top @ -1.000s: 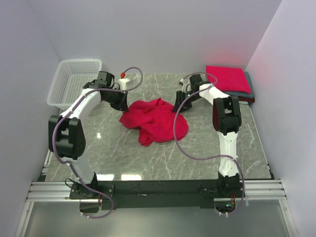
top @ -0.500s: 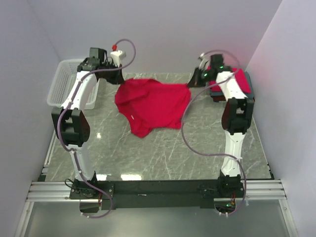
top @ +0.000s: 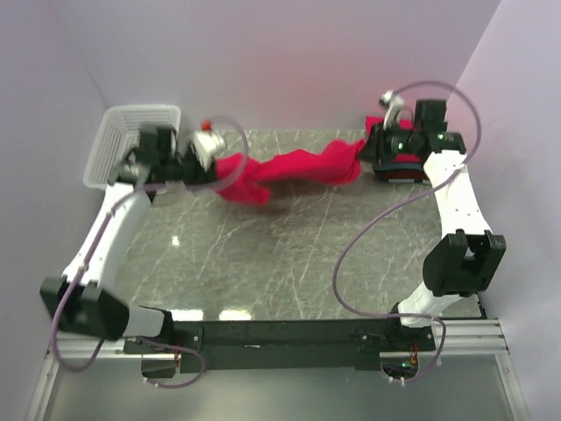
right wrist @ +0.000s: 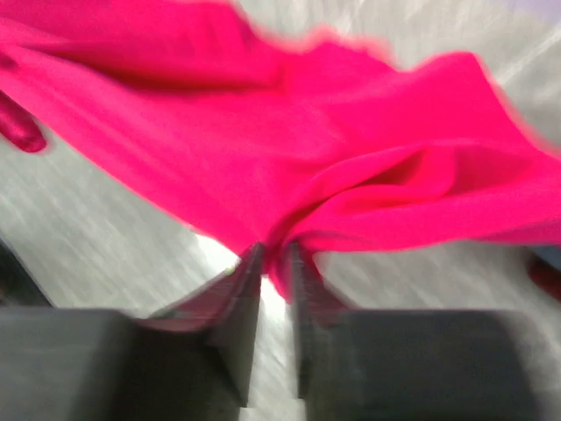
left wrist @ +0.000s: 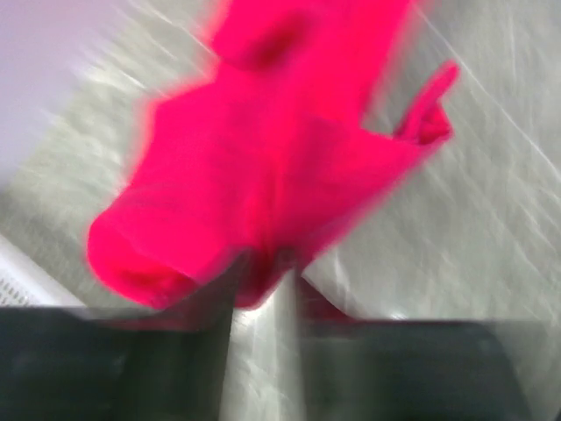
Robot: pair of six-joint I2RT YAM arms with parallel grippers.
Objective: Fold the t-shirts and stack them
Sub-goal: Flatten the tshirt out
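Note:
A bright crimson t-shirt [top: 298, 168] hangs stretched in the air between my two grippers above the back of the marble table. My left gripper [top: 219, 167] is shut on its left end; the left wrist view shows the cloth [left wrist: 272, 140] pinched between the jaws. My right gripper [top: 364, 151] is shut on its right end, and the cloth [right wrist: 289, 149] bunches at the jaws in the right wrist view. The stack of folded t-shirts [top: 410, 169] at the back right is mostly hidden behind my right arm. Both wrist views are blurred.
A white lattice basket [top: 123, 140] stands at the back left, close behind my left arm. The grey marble table [top: 289, 263] lies below the shirt. Walls close in the back and both sides.
Both grippers lifted the red shirt off the table, spread it, then swung it; it now hangs as a twisted band. The left arm swung outward and lower, the right arm moved right.

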